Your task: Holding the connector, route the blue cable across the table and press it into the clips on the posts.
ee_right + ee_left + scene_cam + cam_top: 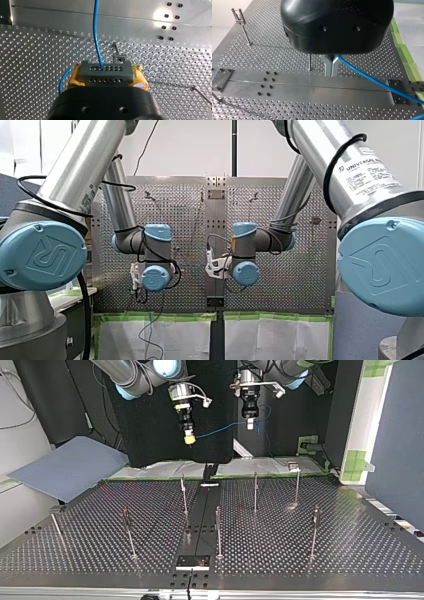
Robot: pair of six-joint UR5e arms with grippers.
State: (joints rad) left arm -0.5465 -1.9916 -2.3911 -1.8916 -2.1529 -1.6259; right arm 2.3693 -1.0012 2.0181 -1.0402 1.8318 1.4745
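Now, step in hand: blue cable (220, 430) is held aloft; routing has not begun and no clip holds it.
Right end effector (189, 437): yellow pads are clenched on the grey connector (105, 71), at the upper centre of the top view.
Left end effector (331, 67): metal fingers are closed on the blue cable, which leaves them sideways.
Blue cable, place: it spans the gap between the two end effectors, well above the surface (350, 530), and touches no post.
Posts (255, 491): upright, spread over the middle of the top view, all bare of cable.
Next move (judgement): lower both end effectors together, keep the span taut, line it up over the nearest clip, then press down.
Top view only: shows both end effectors, the span and the posts together, hence the height above them.
Right wrist view only: shows the cable entering a hole in the connector, and a second blue length curling beside one pad.
Left wrist view only: shows a forked clip (238, 15) atop a post, and another post just beside the fingers.
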